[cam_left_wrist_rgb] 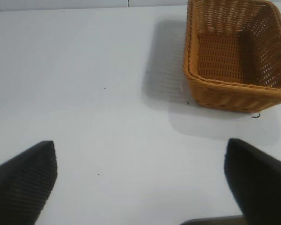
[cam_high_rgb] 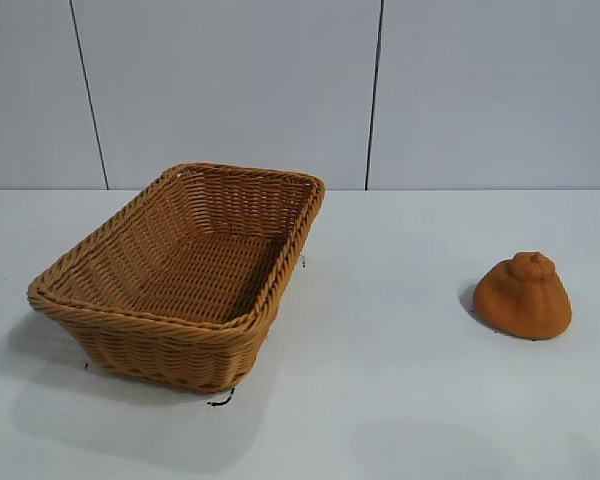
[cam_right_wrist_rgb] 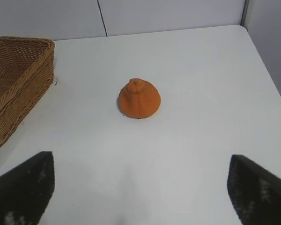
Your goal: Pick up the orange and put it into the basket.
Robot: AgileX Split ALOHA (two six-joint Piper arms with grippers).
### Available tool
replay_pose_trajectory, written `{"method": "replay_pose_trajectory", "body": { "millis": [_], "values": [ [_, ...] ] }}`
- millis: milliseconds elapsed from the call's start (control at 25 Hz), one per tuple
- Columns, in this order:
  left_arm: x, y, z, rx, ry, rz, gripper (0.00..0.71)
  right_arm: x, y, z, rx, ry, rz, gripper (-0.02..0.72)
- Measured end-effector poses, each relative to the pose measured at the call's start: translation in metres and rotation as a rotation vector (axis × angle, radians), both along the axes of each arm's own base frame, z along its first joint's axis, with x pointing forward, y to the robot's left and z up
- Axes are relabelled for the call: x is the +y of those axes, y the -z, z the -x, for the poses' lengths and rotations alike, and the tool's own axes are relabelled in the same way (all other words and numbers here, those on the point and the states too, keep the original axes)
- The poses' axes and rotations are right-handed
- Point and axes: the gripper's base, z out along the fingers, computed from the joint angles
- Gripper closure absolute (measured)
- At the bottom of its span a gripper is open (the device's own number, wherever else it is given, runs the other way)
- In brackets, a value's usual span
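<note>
The orange [cam_high_rgb: 523, 296] sits on the white bench [cam_high_rgb: 380, 380], on my right side, well apart from the basket [cam_high_rgb: 180, 275], which stands on my left side. It rests with its flat side down and its knobby bump pointing up, so it has no real long axis along the bench; it is a round dome, and I judge that I can close on it from almost any direction across its width.

My right gripper [cam_right_wrist_rgb: 140, 187] is the nearer one. In the right wrist view the orange [cam_right_wrist_rgb: 139, 98] lies straight ahead of it, almost on the middle line between the two fingers [cam_right_wrist_rgb: 23, 187], but still some way in front of them. These fingers are spread wide and they hold nothing. The gap between them looks wider than the orange, so I think no more opening is needed.

My left gripper [cam_left_wrist_rgb: 140, 183] is also spread wide and holds nothing. It looks toward the basket [cam_left_wrist_rgb: 234, 56] and does not see the orange at all, so I judge it is on the wrong side for the pick.

So the coming move should belong to the right arm: go forward and down until the dome is between the fingers. Nothing of the task is done yet.
</note>
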Motion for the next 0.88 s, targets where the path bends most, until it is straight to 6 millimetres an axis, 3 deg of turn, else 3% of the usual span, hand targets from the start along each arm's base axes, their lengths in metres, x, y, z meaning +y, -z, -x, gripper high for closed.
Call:
{"method": "replay_pose_trajectory", "body": {
  "millis": [160, 400, 640, 880],
  "values": [
    [0.002, -0.031, -0.038, 0.041, -0.005, 0.005, 0.014, 0.0, 0.0, 0.0, 0.0, 0.0, 0.0, 0.01],
    [0.0, -0.052, -0.11, 0.085, 0.033, 0.052, 0.014, 0.0, 0.0, 0.0, 0.0, 0.0, 0.0, 0.01],
    [-0.033, -0.037, -0.157, 0.216, 0.215, 0.051, 0.014, 0.0, 0.0, 0.0, 0.0, 0.0, 0.001, 0.01],
    [-0.075, -0.011, -0.176, 0.352, 0.356, 0.055, 0.014, 0.0, 0.0, 0.0, 0.0, 0.0, 0.001, 0.01]
  ]
}}
